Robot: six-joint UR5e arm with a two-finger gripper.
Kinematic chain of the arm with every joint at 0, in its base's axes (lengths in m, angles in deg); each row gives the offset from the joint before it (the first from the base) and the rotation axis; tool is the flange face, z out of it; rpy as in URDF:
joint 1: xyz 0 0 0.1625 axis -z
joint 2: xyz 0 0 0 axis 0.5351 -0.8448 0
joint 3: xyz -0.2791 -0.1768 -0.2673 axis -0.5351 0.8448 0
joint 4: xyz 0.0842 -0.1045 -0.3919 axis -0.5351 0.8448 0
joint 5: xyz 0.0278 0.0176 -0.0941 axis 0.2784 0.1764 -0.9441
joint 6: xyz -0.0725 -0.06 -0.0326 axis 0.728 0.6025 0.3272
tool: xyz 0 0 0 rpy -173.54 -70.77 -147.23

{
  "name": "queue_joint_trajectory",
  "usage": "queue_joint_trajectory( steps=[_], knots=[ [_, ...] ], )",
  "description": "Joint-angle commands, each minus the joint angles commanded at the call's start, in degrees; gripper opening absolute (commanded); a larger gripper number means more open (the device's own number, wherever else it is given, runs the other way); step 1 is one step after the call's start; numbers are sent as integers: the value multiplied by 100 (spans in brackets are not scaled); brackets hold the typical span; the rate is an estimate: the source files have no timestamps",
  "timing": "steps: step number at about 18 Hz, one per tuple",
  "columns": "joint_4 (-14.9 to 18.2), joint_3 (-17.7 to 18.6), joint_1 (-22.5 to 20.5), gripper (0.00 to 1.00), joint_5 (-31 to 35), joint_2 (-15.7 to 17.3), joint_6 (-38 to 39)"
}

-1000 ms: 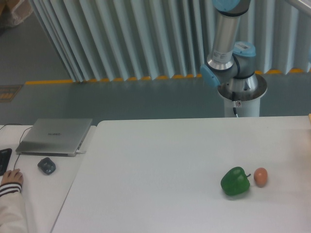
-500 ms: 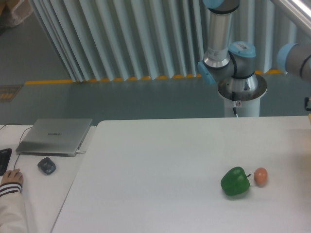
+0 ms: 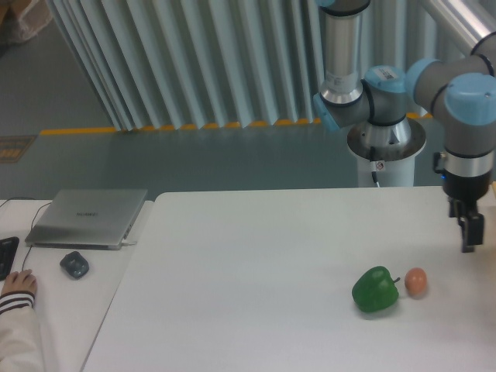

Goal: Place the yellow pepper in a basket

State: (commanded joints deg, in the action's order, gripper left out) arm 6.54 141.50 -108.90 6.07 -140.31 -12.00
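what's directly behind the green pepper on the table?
Only bare white table lies behind the green pepper; the brown egg sits beside it, to the image's right. The gripper hangs farther back and right. No yellow pepper or basket is in view.

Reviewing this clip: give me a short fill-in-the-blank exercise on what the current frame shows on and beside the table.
1. The bell pepper on the white table is ____ in colour.
2. The brown egg lies to the image-____ of that pepper.
3. The laptop at the left has its lid ____.
4. The gripper holds ____.

Missing words: green; right; closed; nothing
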Motion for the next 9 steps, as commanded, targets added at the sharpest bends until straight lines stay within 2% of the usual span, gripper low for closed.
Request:
queue_joint_trajectory(
  steps=[2, 9],
  knots=[
    [212, -71, 27, 100, 105, 0, 9],
    [239, -62, 18, 100, 185, 9, -53]
  ],
)
